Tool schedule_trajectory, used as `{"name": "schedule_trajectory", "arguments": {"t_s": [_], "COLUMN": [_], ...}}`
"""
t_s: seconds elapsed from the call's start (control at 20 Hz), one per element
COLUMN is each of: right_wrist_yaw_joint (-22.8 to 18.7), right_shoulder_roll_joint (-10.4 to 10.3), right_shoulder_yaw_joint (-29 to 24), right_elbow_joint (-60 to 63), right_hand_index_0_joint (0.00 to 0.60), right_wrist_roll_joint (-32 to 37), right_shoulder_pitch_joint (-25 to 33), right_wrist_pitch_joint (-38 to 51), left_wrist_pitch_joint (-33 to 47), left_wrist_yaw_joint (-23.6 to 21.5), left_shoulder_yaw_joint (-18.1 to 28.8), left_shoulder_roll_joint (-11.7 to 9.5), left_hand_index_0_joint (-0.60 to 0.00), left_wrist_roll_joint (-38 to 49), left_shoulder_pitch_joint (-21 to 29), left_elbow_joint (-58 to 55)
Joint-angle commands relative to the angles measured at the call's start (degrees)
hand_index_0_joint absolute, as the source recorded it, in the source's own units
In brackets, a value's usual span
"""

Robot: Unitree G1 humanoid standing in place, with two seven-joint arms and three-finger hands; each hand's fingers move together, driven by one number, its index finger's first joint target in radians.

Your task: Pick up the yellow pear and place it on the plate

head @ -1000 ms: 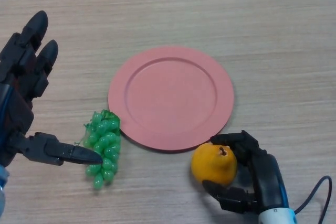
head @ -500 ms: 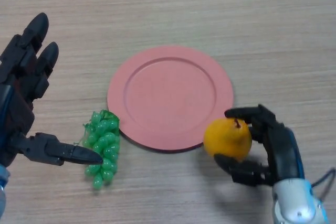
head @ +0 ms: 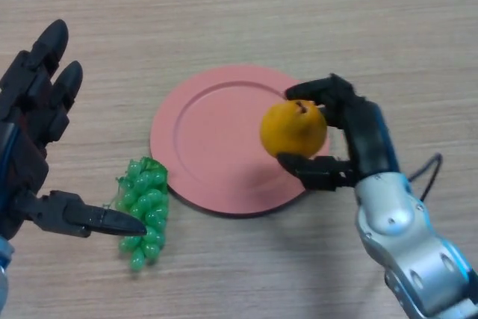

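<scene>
Right robot hand (head: 351, 136) is gripping the yellow pear (head: 293, 128), fingers curled over its top and thumb pressing in from below. The pear is sitting toward the view's left of the palm, stem end tilted up and slightly right, long axis close to upright. It is hanging over the right part of the pink plate (head: 202, 147), inside the rim; a soft shadow is falling on the plate below it, so I judge it is not yet touching down.

Relation governing the coming move: the pear is already above the plate, so the remaining travel looks mostly downward, with perhaps a small shift toward the plate's centre before letting go. Risk: the rounded base may roll once freed.

Left robot hand (head: 33, 140) is idling at the view's left edge, fingers spread and straight, holding nothing; its thumb tip is lying just beside the bunch of green grapes (head: 144, 211), which is resting against the plate's lower-left rim.

The surface (head: 299, 13) is a light wood-grain top. Nothing of the room beyond it is showing.
</scene>
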State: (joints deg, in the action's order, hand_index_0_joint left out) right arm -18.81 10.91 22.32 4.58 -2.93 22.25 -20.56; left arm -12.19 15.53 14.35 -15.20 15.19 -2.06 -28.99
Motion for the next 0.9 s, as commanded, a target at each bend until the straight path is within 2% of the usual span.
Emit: {"name": "schedule_trajectory", "arguments": {"t_s": [0.05, 0.3, 0.4, 0.45, 0.6, 0.7, 0.8, 0.85, 0.9], "right_wrist_yaw_joint": [-3.4, -9.6, -11.1, -11.6, -9.9, -9.0, -8.1, -7.3, -6.6], "right_shoulder_roll_joint": [0.0, 0.0, 0.0, 0.0, 0.0, 0.0, 0.0, 0.0, 0.0], "right_shoulder_yaw_joint": [0.6, 9.2, 12.9, 15.6, 19.1, 20.6, 20.7, 20.3, 19.6], "right_elbow_joint": [4.8, 24.2, 30.5, 33.6, 36.0, 37.0, 37.0, 36.5, 35.7], "right_hand_index_0_joint": [0.6, 0.6, 0.6, 0.6, 0.6, 0.6, 0.399, 0.248, 0.15], "right_wrist_roll_joint": [-1.8, 7.4, 12.1, 17.0, 24.0, 22.4, 21.3, 20.6, 20.1], "right_shoulder_pitch_joint": [8.4, 18.9, 22.1, 23.7, 25.3, 26.3, 26.5, 26.5, 26.3], "right_wrist_pitch_joint": [12.1, 21.8, 24.0, 25.1, 22.7, 20.4, 19.6, 19.1, 18.9], "left_wrist_pitch_joint": [8.5, 6.0, 6.1, 5.6, 4.6, 4.9, 4.9, 4.8, 4.7], "left_wrist_yaw_joint": [-0.9, -0.4, -0.4, -0.4, -0.5, -0.3, -0.3, -0.3, -0.2], "left_shoulder_yaw_joint": [3.8, 4.0, 3.9, 3.9, 4.3, 4.9, 5.0, 5.0, 5.1], "left_shoulder_roll_joint": [-1.7, -1.8, -1.5, -1.4, -1.2, -1.4, -1.4, -1.4, -1.3], "left_hand_index_0_joint": [0.0, 0.0, 0.0, 0.0, 0.0, 0.0, 0.0, 0.0, 0.0], "left_wrist_roll_joint": [2.1, 1.9, 1.8, 2.0, 2.5, 2.4, 2.3, 2.4, 2.5], "left_shoulder_pitch_joint": [1.0, 0.7, 0.5, 0.3, 0.0, -0.1, -0.2, -0.2, -0.2], "left_elbow_joint": [-4.0, -5.5, -5.8, -6.1, -6.7, -6.7, -6.7, -6.7, -6.7]}}
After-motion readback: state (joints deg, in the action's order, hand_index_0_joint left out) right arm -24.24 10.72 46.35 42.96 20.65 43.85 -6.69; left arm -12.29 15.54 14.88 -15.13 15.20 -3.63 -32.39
